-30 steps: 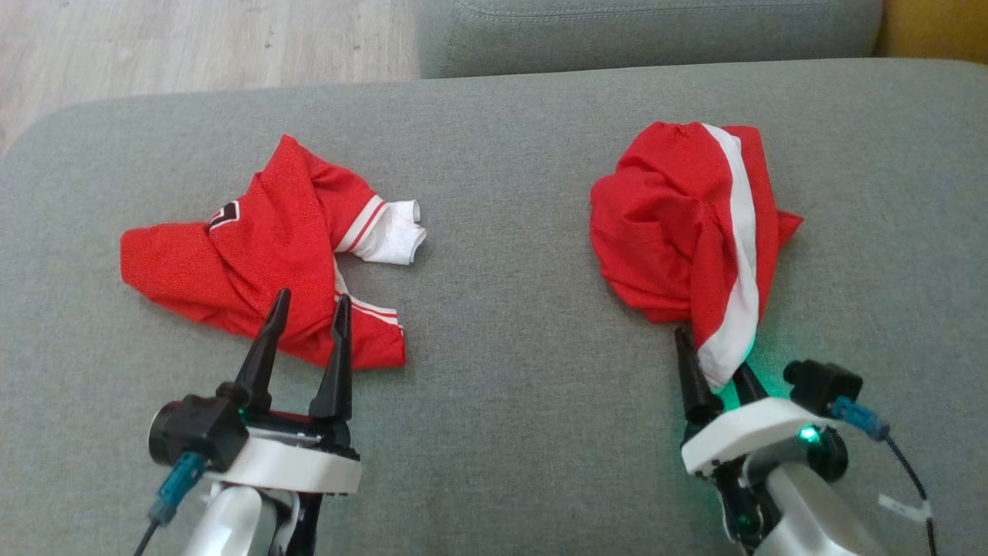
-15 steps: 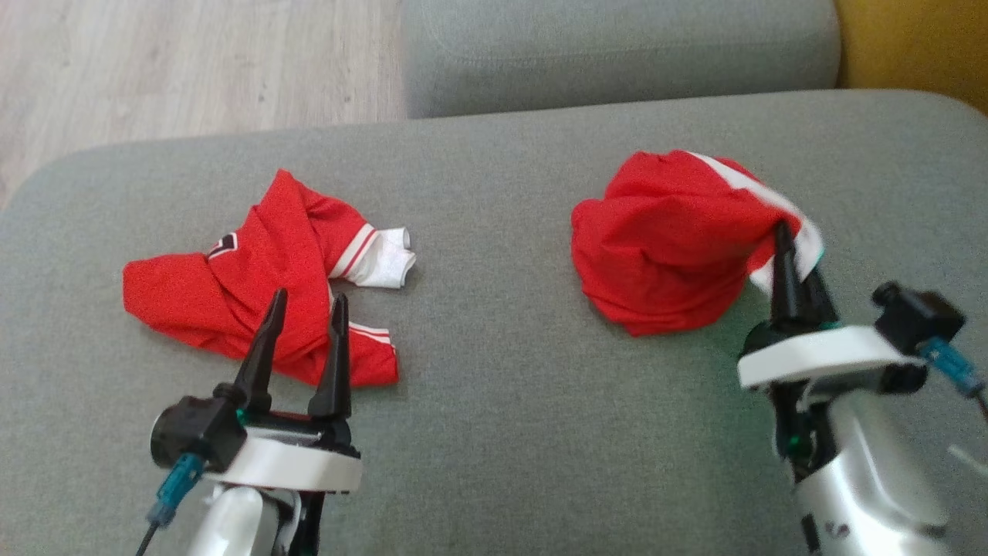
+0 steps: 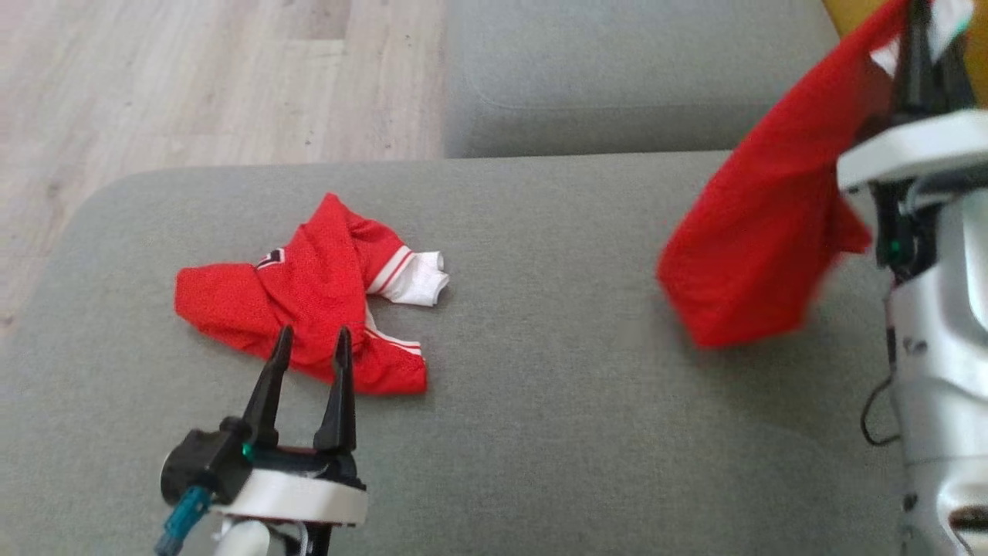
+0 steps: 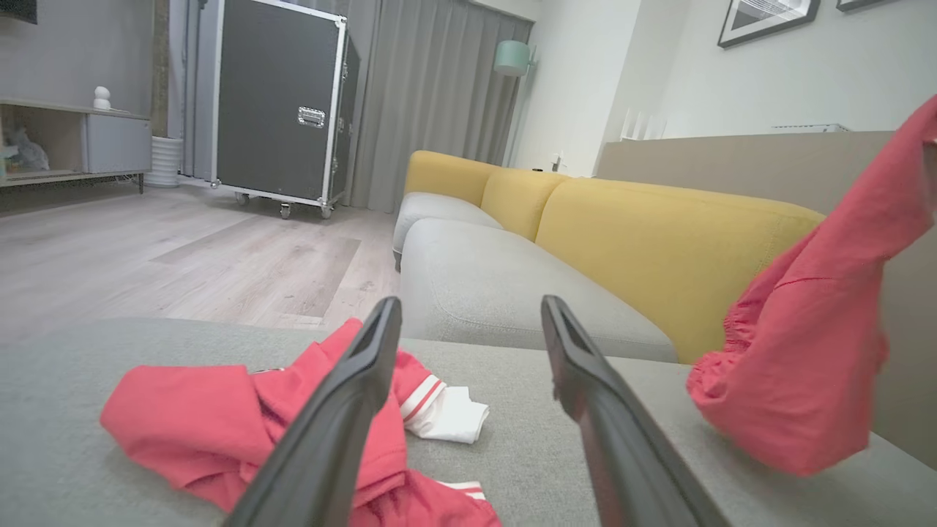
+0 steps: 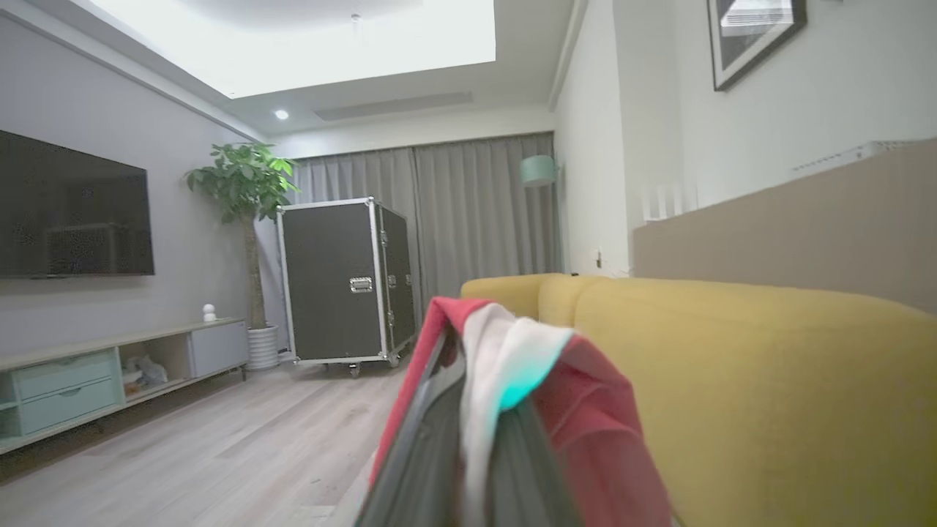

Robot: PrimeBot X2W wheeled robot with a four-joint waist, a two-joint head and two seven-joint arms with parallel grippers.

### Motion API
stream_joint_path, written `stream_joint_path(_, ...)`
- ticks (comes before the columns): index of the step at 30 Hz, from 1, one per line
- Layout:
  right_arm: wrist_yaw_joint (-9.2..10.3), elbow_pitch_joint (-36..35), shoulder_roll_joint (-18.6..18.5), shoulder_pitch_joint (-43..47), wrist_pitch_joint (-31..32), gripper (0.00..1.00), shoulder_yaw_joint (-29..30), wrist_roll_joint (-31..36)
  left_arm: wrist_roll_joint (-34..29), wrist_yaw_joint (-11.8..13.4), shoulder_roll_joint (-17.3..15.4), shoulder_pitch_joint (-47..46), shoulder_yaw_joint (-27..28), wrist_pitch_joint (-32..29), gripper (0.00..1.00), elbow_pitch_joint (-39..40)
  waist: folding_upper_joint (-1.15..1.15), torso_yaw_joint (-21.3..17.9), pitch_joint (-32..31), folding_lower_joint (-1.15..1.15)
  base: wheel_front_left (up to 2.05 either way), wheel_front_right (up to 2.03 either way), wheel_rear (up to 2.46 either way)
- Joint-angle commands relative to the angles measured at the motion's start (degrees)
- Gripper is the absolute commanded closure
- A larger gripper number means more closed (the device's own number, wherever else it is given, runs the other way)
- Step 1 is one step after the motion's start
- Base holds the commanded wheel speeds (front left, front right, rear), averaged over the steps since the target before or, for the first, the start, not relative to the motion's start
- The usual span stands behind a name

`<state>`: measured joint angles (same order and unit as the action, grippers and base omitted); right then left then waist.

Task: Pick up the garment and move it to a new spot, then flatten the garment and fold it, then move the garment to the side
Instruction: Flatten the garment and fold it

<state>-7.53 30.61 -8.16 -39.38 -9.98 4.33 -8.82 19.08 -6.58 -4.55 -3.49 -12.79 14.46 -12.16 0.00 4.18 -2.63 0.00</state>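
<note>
A red garment [image 3: 760, 224] with a white stripe hangs in the air at the right of the head view, lifted off the grey sofa cushion [image 3: 540, 432]. My right gripper [image 3: 922, 38] is shut on its upper edge. In the right wrist view the right gripper [image 5: 476, 366] pinches the garment [image 5: 600, 432] at the white stripe. The left wrist view shows the garment [image 4: 812, 351] dangling at the right. A second red garment [image 3: 309, 309] with a white sleeve lies crumpled on the cushion. My left gripper [image 3: 312, 340] stands open just in front of it, empty [image 4: 470, 307].
Behind the work cushion lies another grey cushion [image 3: 617, 77], with wooden floor [image 3: 193, 77] to the far left. The sofa's yellow backrest [image 4: 659, 234] runs along the right side. A black wheeled case [image 4: 278, 102] stands far off on the floor.
My right gripper closed on the striped garment's white edge and raised it up and to the right, off the cushion. The head camera shifted. The left gripper kept its place.
</note>
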Motion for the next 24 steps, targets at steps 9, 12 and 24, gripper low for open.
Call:
stream_joint_path(9, 0.04, -3.96, 3.52, -7.59, 2.28, 1.0, -14.75, -2.2, -0.86, -0.43, 0.6, 1.0, 3.89, 0.53, 0.0, 2.22, 0.0, 2.2, -2.48, 0.0, 0.0, 0.0, 0.0)
stream_joint_path(12, 0.04, -5.48, 4.31, -7.33, 3.04, 1.0, -16.14, -3.04, -1.03, -0.51, 0.68, 1.28, 3.94, 0.53, 0.0, 2.44, 0.0, 2.37, -2.57, 0.0, 0.0, 0.0, 0.0)
stream_joint_path(24, 0.04, -2.97, 2.06, -1.26, 6.31, 1.0, -1.82, 11.17, -1.66, -0.76, 0.07, -0.4, 2.31, 0.53, 0.0, 2.66, 0.0, 4.31, 1.48, 0.0, 0.0, 0.0, 0.0)
